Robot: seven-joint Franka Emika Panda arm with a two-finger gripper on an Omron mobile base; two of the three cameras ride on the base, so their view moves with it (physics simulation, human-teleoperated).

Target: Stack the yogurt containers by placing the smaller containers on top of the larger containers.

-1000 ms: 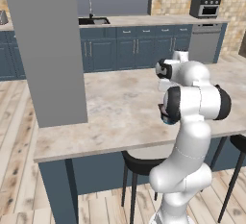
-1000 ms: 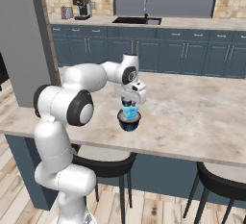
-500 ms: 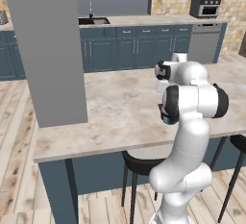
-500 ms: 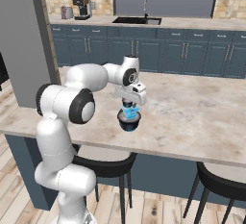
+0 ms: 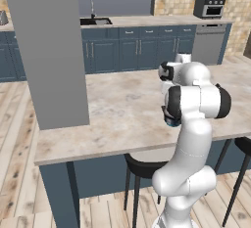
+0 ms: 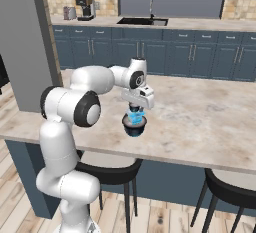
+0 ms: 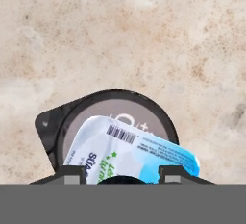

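A light-blue smaller container [image 7: 132, 151] with a barcode label lies tilted between my gripper's [image 7: 123, 174] fingertips [image 7: 74, 172], which are open around it. Directly under it is the larger container [image 7: 115, 110], a wide dark cup with a pale top, standing on the marble counter. In the right base view my gripper [image 6: 136, 109] points down, open around the light-blue container [image 6: 136, 113] just over the dark cup [image 6: 134, 126] near the counter's front edge. Whether the two containers touch I cannot tell. In the left base view the arm hides all but an edge of the dark cup [image 5: 169, 121].
The marble island counter [image 6: 200, 122] stretches to the right of the cup. A grey pillar [image 6: 25, 42] stands at its left end. Dark stools [image 6: 230, 192] sit below the front edge. A sink [image 6: 142, 21] and a coffee machine [image 6: 86, 8] are along the back wall.
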